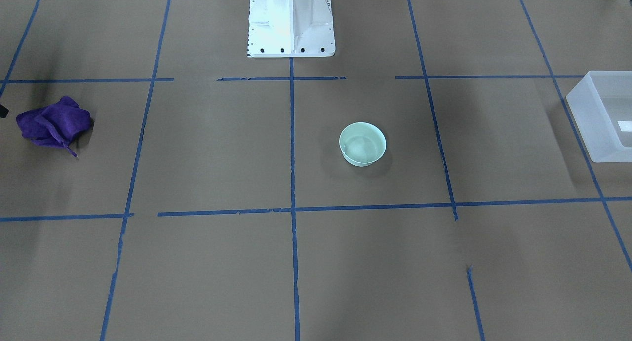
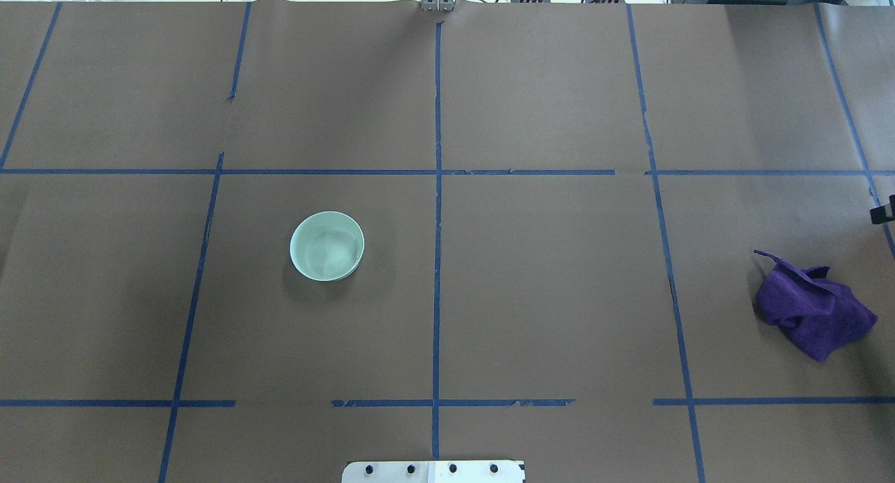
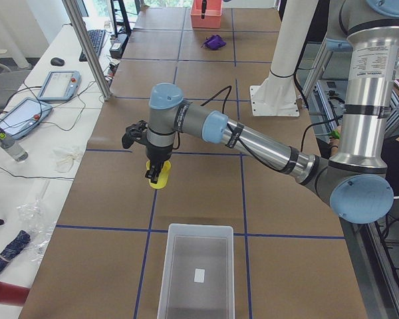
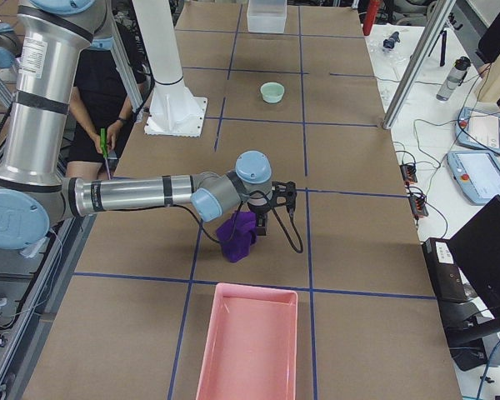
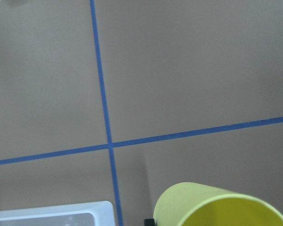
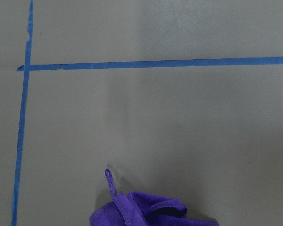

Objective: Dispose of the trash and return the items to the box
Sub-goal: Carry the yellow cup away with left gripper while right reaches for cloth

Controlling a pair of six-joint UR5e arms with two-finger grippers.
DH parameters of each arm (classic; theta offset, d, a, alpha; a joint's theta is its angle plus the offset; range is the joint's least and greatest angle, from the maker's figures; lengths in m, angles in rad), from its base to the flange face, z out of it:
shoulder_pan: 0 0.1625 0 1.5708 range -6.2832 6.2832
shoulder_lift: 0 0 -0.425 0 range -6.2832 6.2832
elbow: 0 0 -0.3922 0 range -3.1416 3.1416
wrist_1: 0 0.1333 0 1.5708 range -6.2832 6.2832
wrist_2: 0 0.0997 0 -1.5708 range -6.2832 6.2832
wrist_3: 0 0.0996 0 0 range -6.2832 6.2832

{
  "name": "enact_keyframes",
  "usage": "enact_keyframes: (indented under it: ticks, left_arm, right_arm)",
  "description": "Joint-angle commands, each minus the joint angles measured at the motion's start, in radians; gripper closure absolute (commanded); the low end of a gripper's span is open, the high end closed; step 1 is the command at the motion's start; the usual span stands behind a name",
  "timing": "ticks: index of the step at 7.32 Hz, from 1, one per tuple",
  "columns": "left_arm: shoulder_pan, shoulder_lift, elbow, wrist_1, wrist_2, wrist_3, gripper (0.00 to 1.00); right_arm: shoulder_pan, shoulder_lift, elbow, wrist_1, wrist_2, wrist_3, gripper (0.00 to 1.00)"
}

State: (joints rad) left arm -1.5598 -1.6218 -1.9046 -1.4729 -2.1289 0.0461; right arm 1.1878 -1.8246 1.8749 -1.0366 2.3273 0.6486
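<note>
A yellow cup [image 3: 161,181] hangs in my left gripper [image 3: 151,174] above the table, short of the near end of the frosted-white box [image 3: 199,228]. The left wrist view shows the cup's rim [image 5: 221,207] close under the camera, and the box's corner [image 5: 52,214] below on the left. The box also shows at the edge of the front view [image 1: 587,129]. My right gripper [image 4: 262,218] hovers at a crumpled purple cloth [image 4: 237,235] that lies on the table [image 2: 814,308]. I cannot tell whether the right gripper is open.
A mint-green bowl [image 2: 327,246] stands upright left of the table's middle line and shows in the front view [image 1: 362,143]. A pink bin [image 4: 248,350] sits at the table's end beyond the cloth. The robot's white base [image 1: 291,20] stands at mid-edge.
</note>
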Motion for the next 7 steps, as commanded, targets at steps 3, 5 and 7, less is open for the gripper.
enact_keyframes:
  ticks: [3, 5, 7]
  left_arm:
    - [-0.086, -0.006, 0.055, 0.0, 0.001, 0.138, 1.0]
    - [-0.092, -0.007, 0.059, -0.001, 0.003, 0.139, 1.0]
    - [-0.106, -0.006, 0.082, -0.009, 0.003, 0.146, 1.0]
  right_arm:
    - [-0.272, -0.032, -0.026, 0.084, -0.144, 0.051, 0.0]
    - [-0.313, -0.038, -0.048, 0.084, -0.147, 0.049, 0.0]
    - [-0.324, -0.036, -0.077, 0.084, -0.148, 0.051, 0.0]
